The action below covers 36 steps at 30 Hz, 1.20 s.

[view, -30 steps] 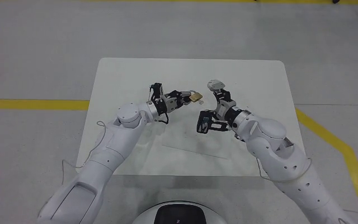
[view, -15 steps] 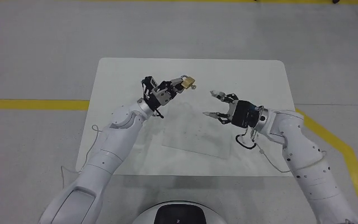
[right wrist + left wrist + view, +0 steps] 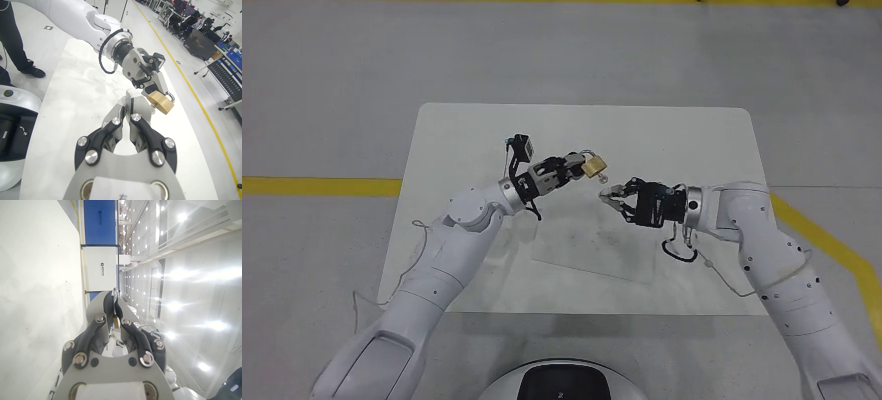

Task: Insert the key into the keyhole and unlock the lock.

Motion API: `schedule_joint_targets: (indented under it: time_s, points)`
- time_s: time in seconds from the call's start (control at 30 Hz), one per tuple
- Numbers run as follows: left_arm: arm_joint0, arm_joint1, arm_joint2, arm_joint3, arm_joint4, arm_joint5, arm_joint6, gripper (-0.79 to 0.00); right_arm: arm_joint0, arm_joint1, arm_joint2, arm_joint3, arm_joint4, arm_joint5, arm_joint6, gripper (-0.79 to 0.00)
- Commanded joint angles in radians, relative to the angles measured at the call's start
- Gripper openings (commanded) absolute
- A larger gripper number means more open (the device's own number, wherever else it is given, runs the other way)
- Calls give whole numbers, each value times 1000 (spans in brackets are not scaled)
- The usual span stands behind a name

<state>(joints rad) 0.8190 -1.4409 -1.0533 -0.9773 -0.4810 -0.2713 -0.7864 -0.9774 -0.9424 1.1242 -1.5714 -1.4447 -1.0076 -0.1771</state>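
A brass padlock (image 3: 593, 166) hangs in the air above the white table (image 3: 692, 130), with my left gripper (image 3: 577, 166) shut on its steel shackle (image 3: 115, 294). In the right wrist view the padlock (image 3: 160, 103) turns its keyhole face toward my right gripper (image 3: 130, 99). That gripper is shut on nothing; a small silver key (image 3: 152, 109) already sits in the keyhole. From above, my right gripper (image 3: 612, 196) sits close to the right of the lock and slightly nearer to me. The left wrist view shows a sliver of the brass body (image 3: 116, 322) between the pads.
A thin transparent sheet (image 3: 592, 262) lies flat on the table below both grippers. The table's rounded edge (image 3: 191, 132) runs along a grey floor with a yellow line (image 3: 312, 186).
The padlock was carried up and back, then returned toward the table's middle. My right wrist turned over, and its gripper now points at the lock with its fingers drawn together.
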Motion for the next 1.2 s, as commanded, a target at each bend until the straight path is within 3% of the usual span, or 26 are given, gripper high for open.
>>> schedule_joint_targets:
  time_s: [0.0,0.27,0.67,0.7,0.77,1.17]
  points:
    - [2,1,-3,-1,2,-4,-12,-785,8,-1,-6,6,-3,-5,2,-785]
    - [2,7,3,-6,40,-6,-71,-785,37,-2,-45,11,-29,-5,23,-785]
    - [14,6,-3,-11,19,-20,-59,-785,48,5,-51,22,-12,4,19,-785]
    - [16,6,-8,-11,10,-19,-46,-785,43,6,-42,20,-6,12,10,-640]
    - [23,5,-17,-13,-9,-17,-23,-785,28,10,-23,12,-1,25,-12,0]
    - [33,4,-24,-19,-20,-8,16,-785,18,12,-12,6,2,29,-28,0]
